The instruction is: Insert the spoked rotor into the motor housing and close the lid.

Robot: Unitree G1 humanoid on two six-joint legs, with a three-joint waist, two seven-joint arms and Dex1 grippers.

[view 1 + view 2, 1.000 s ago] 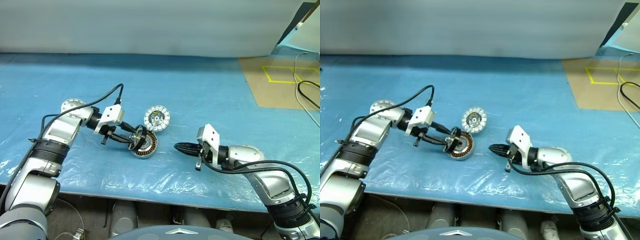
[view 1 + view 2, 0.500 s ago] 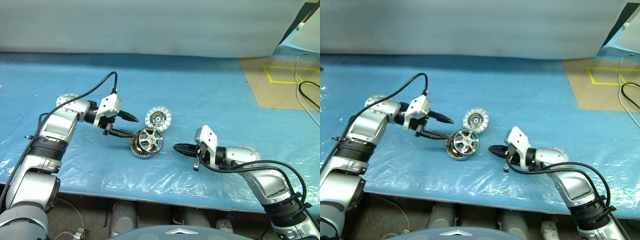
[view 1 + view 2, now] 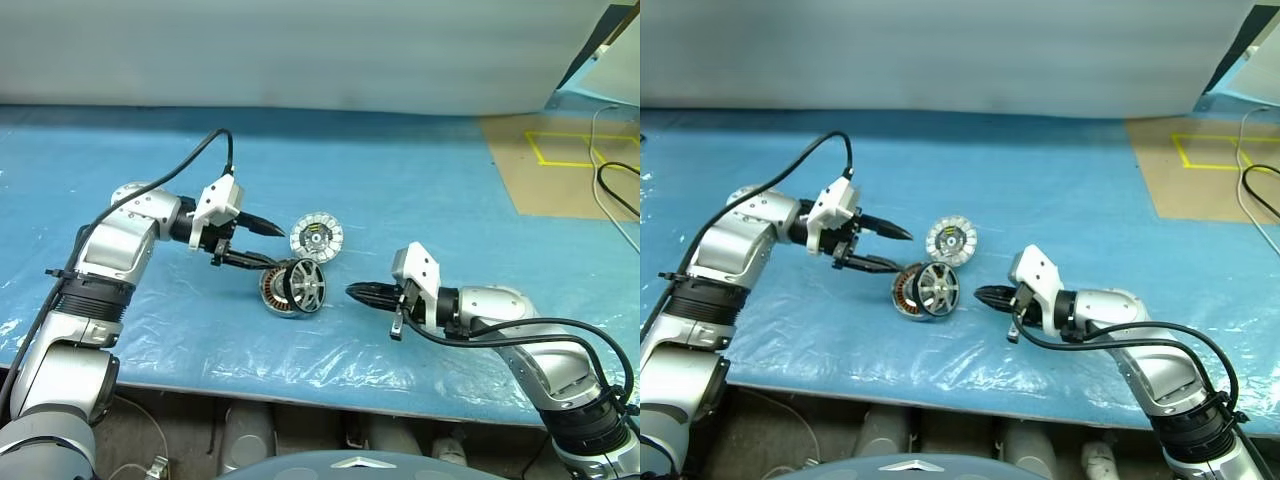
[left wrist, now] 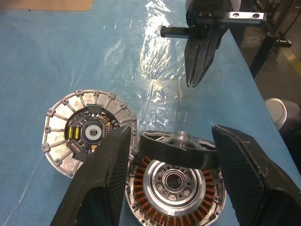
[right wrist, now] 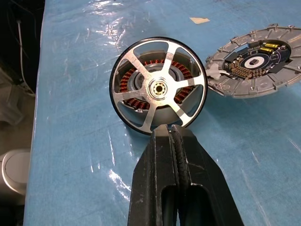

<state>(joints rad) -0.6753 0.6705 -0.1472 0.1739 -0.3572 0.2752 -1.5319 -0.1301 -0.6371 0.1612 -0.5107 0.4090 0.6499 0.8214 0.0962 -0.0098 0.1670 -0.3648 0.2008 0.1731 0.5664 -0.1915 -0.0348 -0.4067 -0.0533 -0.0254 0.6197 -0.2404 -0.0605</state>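
While tilted on edge, spoked rotor just beside open left hand

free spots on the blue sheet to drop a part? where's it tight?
Free: the blue sheet behind the white-segmented disc, up to the backdrop, and the stretch right of it toward the brown mat. Tight: mid-table, where the left gripper, the copper-wound part with a spoked ring leaning on it, and the shut right gripper sit close together.

A lab workbench: blue plastic sheeting, yellow floor tape, loose cables.
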